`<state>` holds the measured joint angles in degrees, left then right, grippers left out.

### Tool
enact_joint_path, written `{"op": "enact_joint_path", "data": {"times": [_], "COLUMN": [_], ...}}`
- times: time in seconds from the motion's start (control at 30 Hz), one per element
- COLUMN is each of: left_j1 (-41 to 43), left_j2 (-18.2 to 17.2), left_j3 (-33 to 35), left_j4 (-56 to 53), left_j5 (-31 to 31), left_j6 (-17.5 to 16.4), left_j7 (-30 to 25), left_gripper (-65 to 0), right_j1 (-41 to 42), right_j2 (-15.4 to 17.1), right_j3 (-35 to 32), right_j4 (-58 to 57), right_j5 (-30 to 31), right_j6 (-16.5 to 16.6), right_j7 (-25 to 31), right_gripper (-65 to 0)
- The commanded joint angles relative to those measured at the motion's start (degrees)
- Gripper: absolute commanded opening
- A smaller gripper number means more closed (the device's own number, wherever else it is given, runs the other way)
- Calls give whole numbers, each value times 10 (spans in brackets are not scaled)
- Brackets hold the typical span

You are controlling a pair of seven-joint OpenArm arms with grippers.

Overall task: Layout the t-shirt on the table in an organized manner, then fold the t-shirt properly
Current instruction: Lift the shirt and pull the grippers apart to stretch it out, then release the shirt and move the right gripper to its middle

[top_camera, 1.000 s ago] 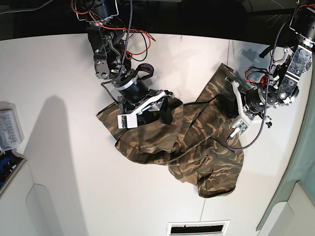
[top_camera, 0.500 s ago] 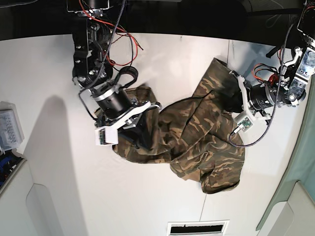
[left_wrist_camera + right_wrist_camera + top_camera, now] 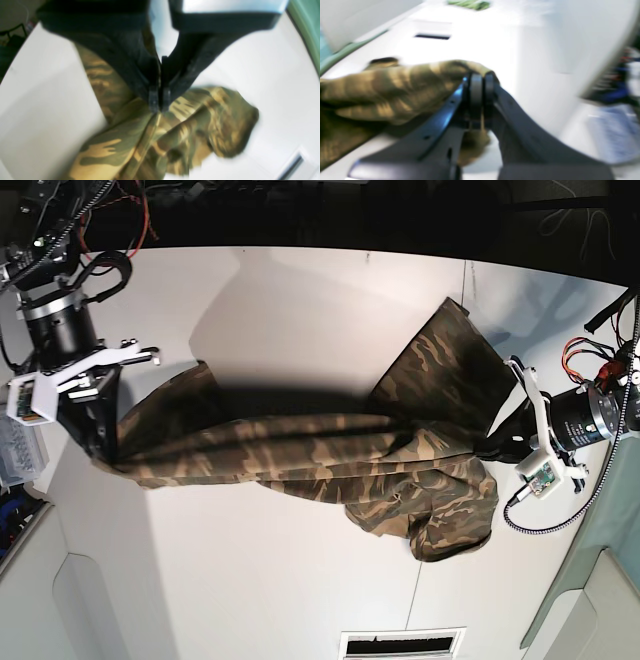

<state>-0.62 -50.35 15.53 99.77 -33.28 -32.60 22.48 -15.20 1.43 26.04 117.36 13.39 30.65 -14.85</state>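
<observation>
The t-shirt (image 3: 330, 455) is stretched in a long band across the table (image 3: 300, 300), pulled taut between the two arms, with a bunched lump of cloth sagging onto the surface toward the left arm's end. The right gripper (image 3: 100, 448) pinches one end of the t-shirt, jaws pressed together on a fold of fabric, as the right wrist view (image 3: 480, 87) shows despite heavy blur. The left gripper (image 3: 495, 445) nips the other end, its jaws closed tight on the cloth just below the fingertips in the left wrist view (image 3: 159, 105).

The garment looks light, soft and entirely limp: it drapes, twists and folds on itself wherever it is not under tension, so it probably needs holding at two well-separated points, such as shoulder seams or hem corners, to spread flat. Which part each gripper holds cannot be told from these views. A thin pinch on loose cloth could slip if pulled hard.

The table beneath the t-shirt is smooth, white and flat, with a thin dark seam running past the t-shirt's bunched end and a dark edge beyond it. A slotted vent (image 3: 403, 644) sits in the surface on the near side of the t-shirt.
</observation>
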Motion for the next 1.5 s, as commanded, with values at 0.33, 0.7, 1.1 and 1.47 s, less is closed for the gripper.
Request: {"op": "enact_joint_path", "data": {"times": [0.33, 0.7, 1.1, 1.47], "left_j1": [-10, -8, 235, 263], "left_j2": [-14, -14, 33, 126], "left_j3": [-144, -178, -178, -178], "left_j4": [109, 164, 164, 164], "left_j5": [-80, -102, -198, -198], "left_j6": [4, 2, -74, -74], "left_j7": [73, 111, 178, 154], "left_gripper": [-650, -650, -650, -468], "right_j1": [-19, -17, -34, -19], "right_j2": [85, 119, 119, 113], "right_j3": [176, 192, 192, 192], "right_j4": [11, -9, -242, -278], "right_j5": [102, 115, 151, 339], "right_j6": [-5, -5, -4, 26], "right_j7": [-31, -42, -53, -139], "right_gripper": [-650, -650, -650, -529]}}
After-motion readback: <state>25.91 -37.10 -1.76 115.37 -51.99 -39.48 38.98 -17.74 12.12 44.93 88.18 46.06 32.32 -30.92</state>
